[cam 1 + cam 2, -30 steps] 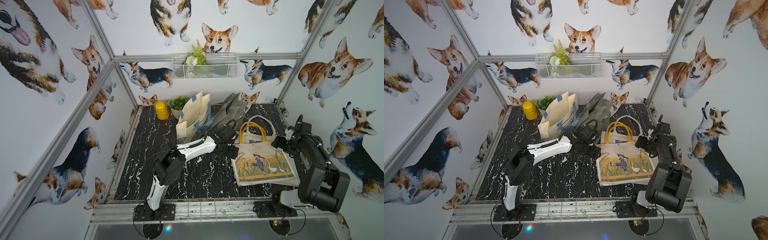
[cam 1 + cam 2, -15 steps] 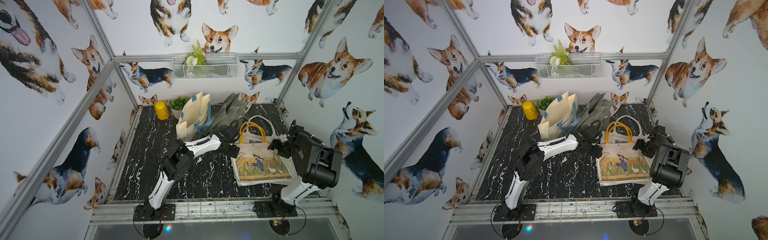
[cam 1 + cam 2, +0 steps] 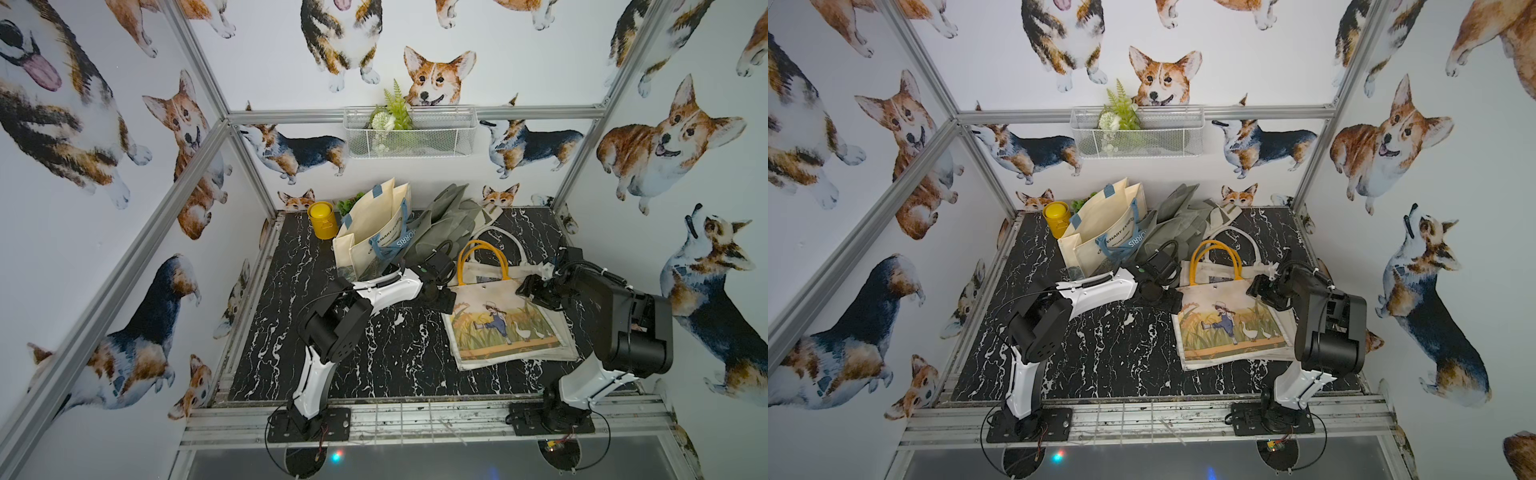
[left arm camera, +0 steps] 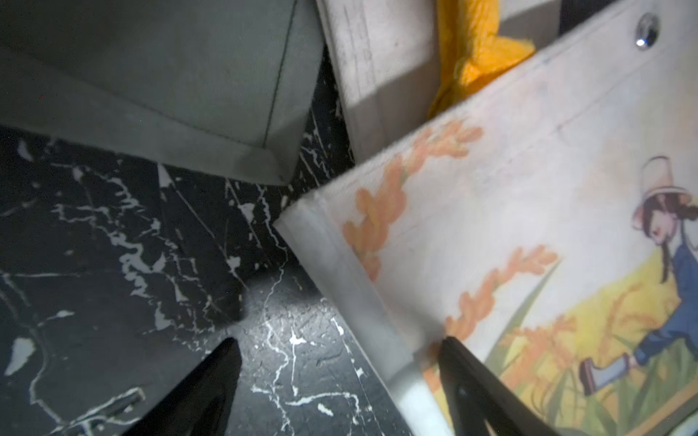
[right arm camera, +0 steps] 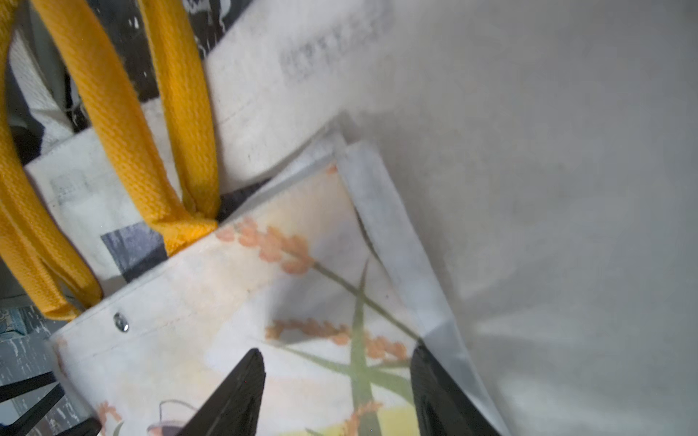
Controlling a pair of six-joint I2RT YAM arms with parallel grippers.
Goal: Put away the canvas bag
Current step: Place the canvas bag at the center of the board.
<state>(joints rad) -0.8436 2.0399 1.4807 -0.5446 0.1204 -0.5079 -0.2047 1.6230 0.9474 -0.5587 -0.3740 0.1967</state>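
Hovering at the top corners of the canvas bag (image 3: 505, 328), the left gripper (image 4: 340, 341) and right gripper (image 5: 336, 351) are holding their fingers (image 4: 211, 377) spread, needing deep bites across both fabric layers before pinching.

I have the canvas bag (image 3: 503, 328) lying flat, printed face up, on the right half of the black marble table (image 3: 374, 353); both top views show it so (image 3: 1229, 328). It is cream cloth with a picture of a girl in a white hat and blue overalls striding through golden grain, white geese behind her. Its two yellow handles (image 3: 482, 246) arch off the top edge toward the back wall. The left wrist view shows me a metal snap (image 4: 646, 26) near the mouth. In the right wrist view the handles are coarse woven webbing.
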